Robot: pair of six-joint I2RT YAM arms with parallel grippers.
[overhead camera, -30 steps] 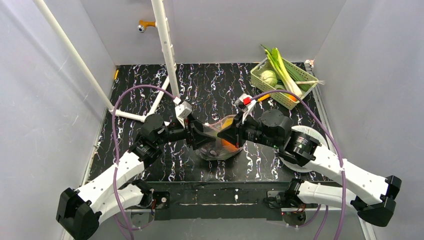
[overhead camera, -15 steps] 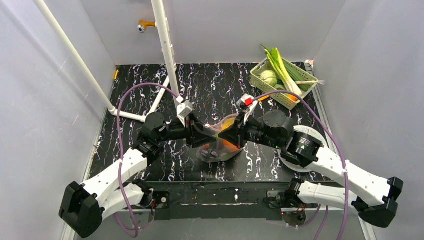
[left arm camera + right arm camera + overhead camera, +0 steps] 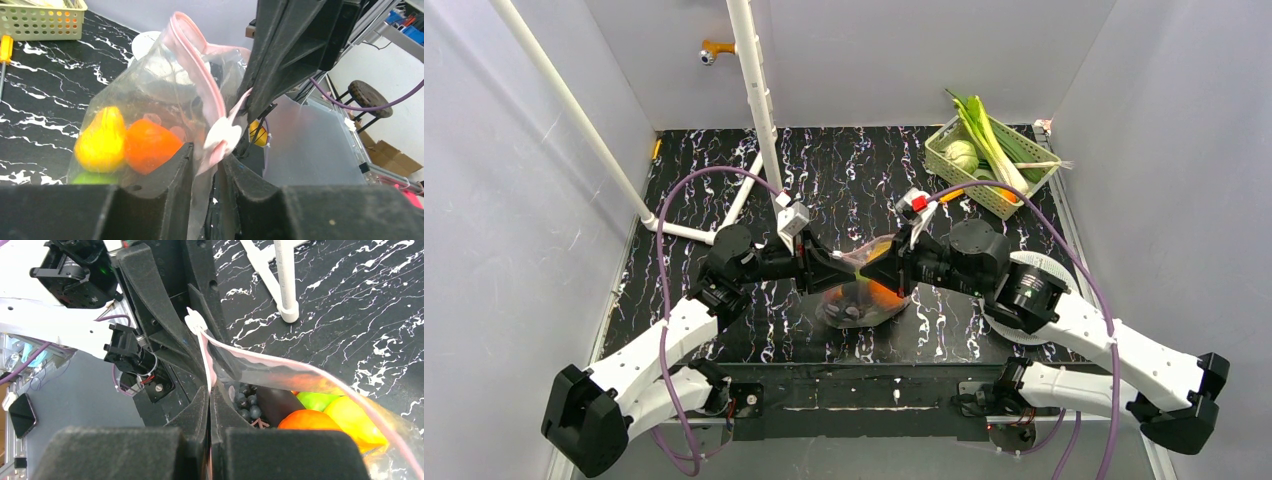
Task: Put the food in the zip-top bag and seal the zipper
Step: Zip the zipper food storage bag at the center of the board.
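left gripper (image 3: 848, 268) and right gripper (image 3: 875, 266) have stayed nose to nose over the last second, both pinching one end of the zipper (image 3: 197, 75), food (image 3: 145, 142) inside the bag (image 3: 864, 303) over the table (image 3: 844, 180), so sealing looks about to start.

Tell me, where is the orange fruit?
The orange fruit sits inside the zip-top bag, low and left in the left wrist view, right beside the yellow piece.

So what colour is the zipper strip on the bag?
The zipper is pale pink, clearest in the left wrist view.
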